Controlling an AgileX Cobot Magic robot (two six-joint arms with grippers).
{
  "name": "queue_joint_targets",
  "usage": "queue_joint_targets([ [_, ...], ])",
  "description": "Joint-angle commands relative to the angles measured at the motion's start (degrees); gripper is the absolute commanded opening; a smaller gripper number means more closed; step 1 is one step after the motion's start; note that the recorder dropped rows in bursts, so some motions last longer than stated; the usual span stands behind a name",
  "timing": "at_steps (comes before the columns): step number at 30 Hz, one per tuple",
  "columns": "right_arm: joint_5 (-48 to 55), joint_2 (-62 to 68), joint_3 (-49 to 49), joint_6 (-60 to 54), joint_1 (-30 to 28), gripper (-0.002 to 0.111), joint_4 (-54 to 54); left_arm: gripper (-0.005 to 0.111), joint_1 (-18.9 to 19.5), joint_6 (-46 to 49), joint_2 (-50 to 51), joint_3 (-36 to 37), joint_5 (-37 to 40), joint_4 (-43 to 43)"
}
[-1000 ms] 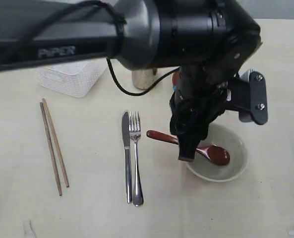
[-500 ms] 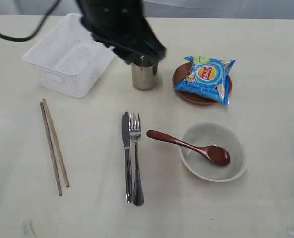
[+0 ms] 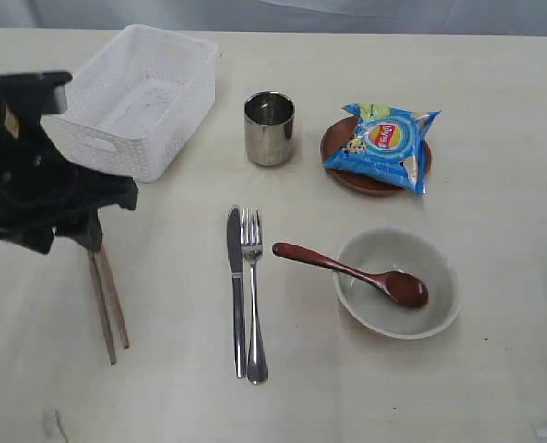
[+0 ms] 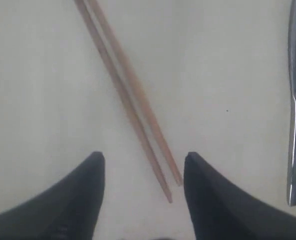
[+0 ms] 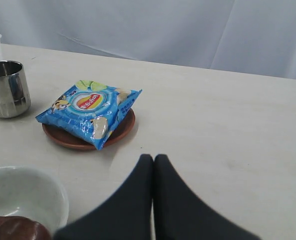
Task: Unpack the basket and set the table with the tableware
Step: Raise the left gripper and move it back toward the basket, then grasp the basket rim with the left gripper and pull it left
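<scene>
Chopsticks (image 4: 135, 100) at lower left risk being knocked askew if the left gripper (image 4: 144, 155), jaws wide and empty over them, dips; the right gripper (image 5: 153, 157) is pinched closed.

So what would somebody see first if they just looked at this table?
Probably the bright blue chip bag, lying on the small brown plate beside the steel cup. Next comes the big black left gripper, open, hanging over the chopsticks. The red-brown spoon resting in the cream bowl also stands out.
</scene>
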Motion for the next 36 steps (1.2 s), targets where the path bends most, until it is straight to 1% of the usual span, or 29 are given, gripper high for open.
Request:
queue_joint_targets([
  [1,0.1,-0.3,0.2,0.1,-0.3,0.0,-0.3,0.047,0.3,-4.7,1.1,7.2,-11.8,-5.1],
  [3,0.1,-0.3,0.2,0.1,-0.3,0.0,-0.3,0.048,0.3,-7.1,1.8,9.4,-16.1,-5.6],
  [8,0.1,-0.3,0.2,0.1,-0.3,0.0,-0.3,0.048,0.3,-7.8,4.2,10.6,-20.4,-4.9],
  [12,0.1,-0.3,0.2,0.1,-0.3,0.0,-0.3,0.048,0.3,-7.8,6.1,10.6,-22.2,-3.9],
  [19,0.1,-0.3,0.2,0.1,-0.3,0.0,-0.3,0.048,0.4,-10.3,11.1,9.8,-22.1,3.0],
  [22,0.1,-0.3,0.2,0.1,-0.3,0.0,-0.3,0.048,0.4,-10.3,11.4,7.4,-21.4,4.0],
  [25,0.1,-0.3,0.2,0.1,-0.3,0.0,-0.3,0.048,0.4,-8.3,10.7,3.1,-19.7,4.0],
  [29,0.1,-0.3,0.2,0.1,-0.3,0.0,-0.3,0.048,0.4,-1.2,10.2,-5.0,-17.4,4.0],
  [32,0.1,-0.3,0.2,0.1,-0.3,0.0,-0.3,0.048,0.4,1.3,10.4,-10.7,-16.3,3.5],
  [36,0.1,-0.3,0.2,0.1,-0.3,0.0,-0.3,0.048,0.4,8.4,13.2,-18.2,-14.9,3.5],
])
